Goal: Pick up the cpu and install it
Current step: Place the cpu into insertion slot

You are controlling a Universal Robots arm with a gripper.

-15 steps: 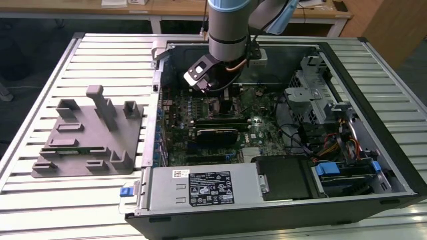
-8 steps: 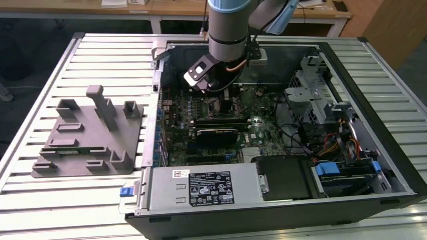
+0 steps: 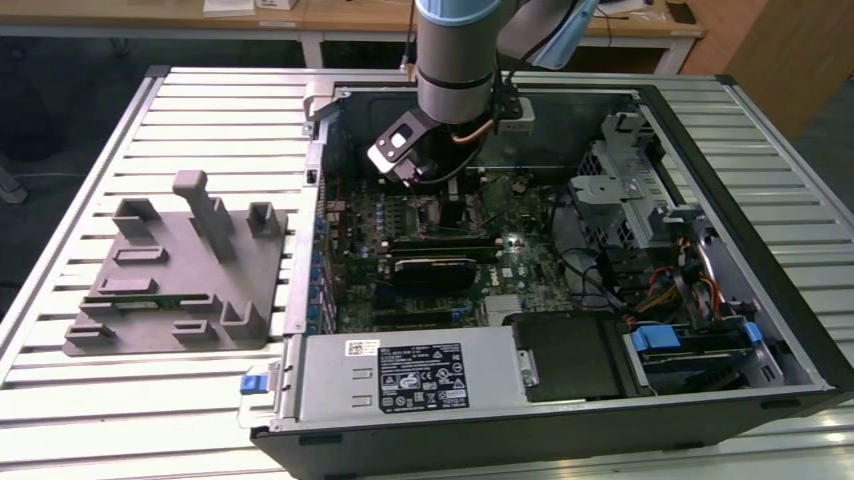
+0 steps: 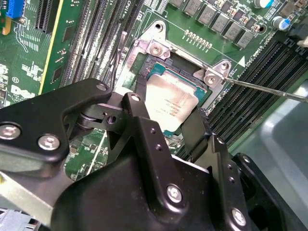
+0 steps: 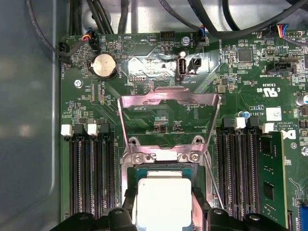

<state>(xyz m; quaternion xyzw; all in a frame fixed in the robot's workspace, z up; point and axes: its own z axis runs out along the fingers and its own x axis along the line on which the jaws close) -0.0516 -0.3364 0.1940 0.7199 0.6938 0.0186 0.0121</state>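
Note:
The cpu (image 4: 171, 98) is a flat square chip with a shiny silver top plate. It sits level in or just over the metal-framed socket (image 4: 159, 48) on the green motherboard (image 3: 514, 255). My gripper (image 4: 163, 113) is low over the socket, inside the open computer case (image 3: 747, 250). Its black fingers (image 4: 137, 113) press against two opposite edges of the chip. In the first wrist view the cpu (image 5: 163, 197) lies between the fingers of the gripper (image 5: 163, 209), below the socket's raised load plate (image 5: 168, 103). In the exterior view the gripper (image 3: 434, 185) hangs under the arm.
A grey plastic fixture tray (image 3: 180, 270) lies on the slatted table at the exterior view's left of the case. Memory slots (image 5: 91, 178) flank the socket, and a thin socket lever (image 4: 260, 89) juts out. A power supply (image 3: 400, 375) and drive cage (image 3: 627, 200) crowd the case.

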